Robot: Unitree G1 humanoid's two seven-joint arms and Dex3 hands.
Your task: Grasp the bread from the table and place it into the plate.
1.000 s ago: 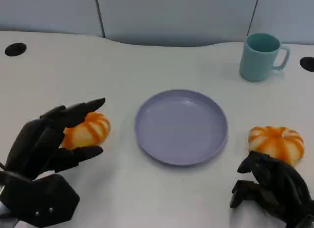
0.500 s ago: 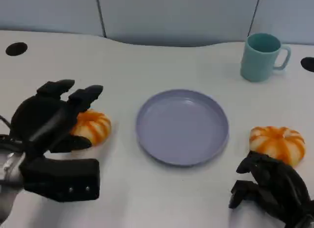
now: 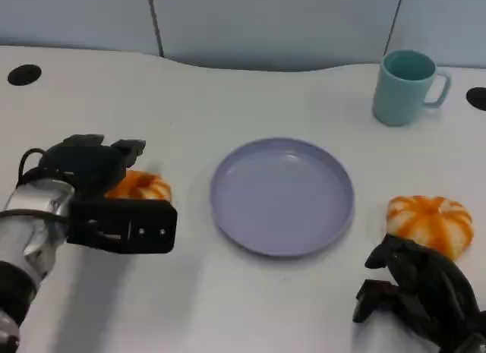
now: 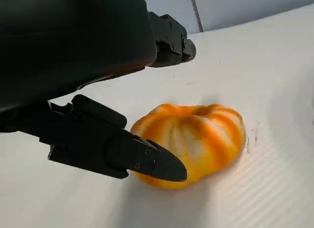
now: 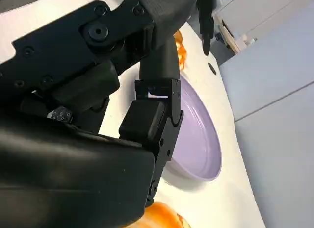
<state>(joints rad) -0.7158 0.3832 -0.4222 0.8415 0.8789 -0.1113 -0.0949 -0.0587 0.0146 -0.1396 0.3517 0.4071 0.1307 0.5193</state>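
Nearest in the head view, the right hand [image 3: 421,292] is held above the surface [image 3: 228,87] with its fingers curled in and nothing in them; a second bread [image 3: 429,222] lies just beyond it, apart from the fingers. Farther out on the other side, the left hand [image 3: 99,190] is over the bread [image 3: 140,187], which lies on the surface just to the left of the plate [image 3: 282,195] and not in it. The left wrist view shows one finger [image 4: 142,159] against the bread's near side and the others reaching over its top, with a gap above the bread; whether the hold has closed I cannot tell. The bread is a low round loaf with no clear long axis, so the fingers can close from either side. The plate lies toward the robot's right of this hand. Farthest off, a teal mug [image 3: 406,87] stands near the surface's back edge.
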